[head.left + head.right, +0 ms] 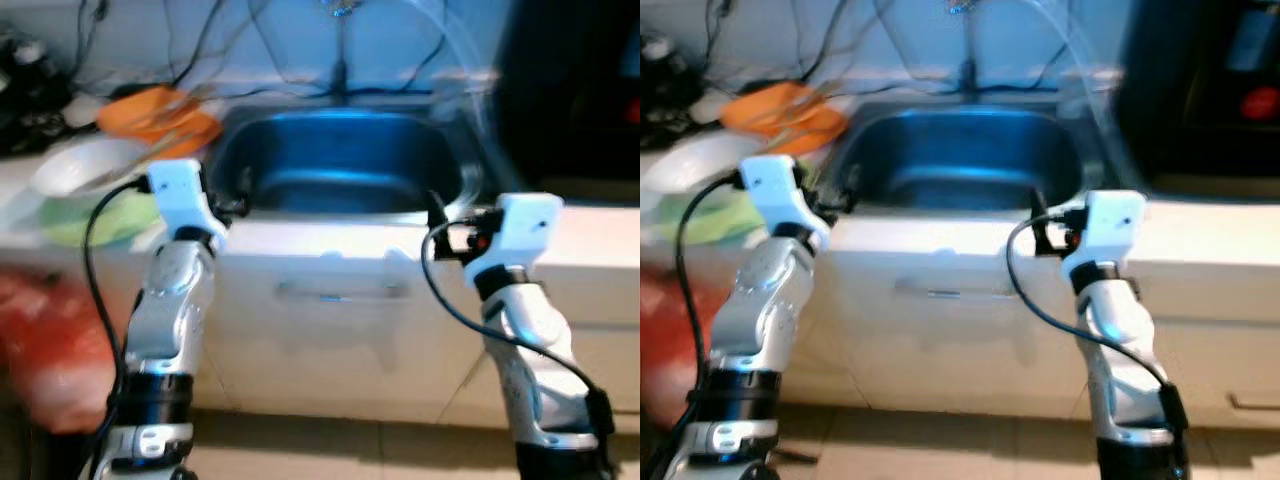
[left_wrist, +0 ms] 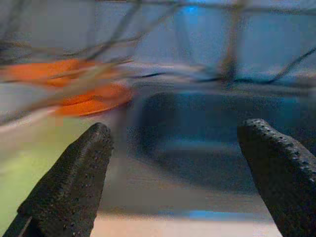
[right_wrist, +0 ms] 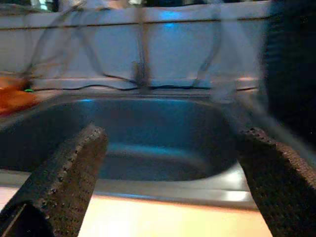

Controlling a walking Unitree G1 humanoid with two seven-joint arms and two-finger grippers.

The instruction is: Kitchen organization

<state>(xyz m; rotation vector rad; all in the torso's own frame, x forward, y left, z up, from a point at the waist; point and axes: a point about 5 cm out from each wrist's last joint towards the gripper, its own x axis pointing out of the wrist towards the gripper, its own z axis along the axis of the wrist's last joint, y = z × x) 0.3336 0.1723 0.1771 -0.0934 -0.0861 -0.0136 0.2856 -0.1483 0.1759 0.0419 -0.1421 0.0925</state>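
Sink (image 1: pixel 340 165) — a dark steel basin — sits sunk into the pale surface (image 1: pixel 330 240) straight ahead of the robot, with a faucet stem (image 1: pixel 340 60) rising behind it against a light wall strung with dark cables (image 1: pixel 200 50). Both arms are raised toward the front edge of the basin. The left claw (image 2: pixel 173 173) hangs at the near left corner of the sink, its two black fingers (image 2: pixel 74 182) spread wide apart with nothing between them; the wrist view looks over the rim into the basin. The right claw (image 3: pixel 173 177) hangs at the near right corner, fingers (image 3: pixel 64 182) likewise parted and holding nothing, the basin and faucet stem ahead of it.

Left of the sink, on the surface, lie orange dishes (image 1: pixel 160 115) stacked together, and nearer the robot a white bowl (image 1: pixel 85 165) resting over something pale green (image 1: pixel 100 220). Dark clutter (image 1: pixel 30 90) fills the far left corner, too blurred to tell apart. Lower left, in front of the cabinet, a red blurred mass (image 1: pixel 50 340) — what it is cannot be made out. A tall dark appliance (image 1: pixel 575 90) stands at the right of the sink. Below the surface runs a white cabinet front with a bar handle (image 1: pixel 335 292). The whole scene is softened by motion blur.
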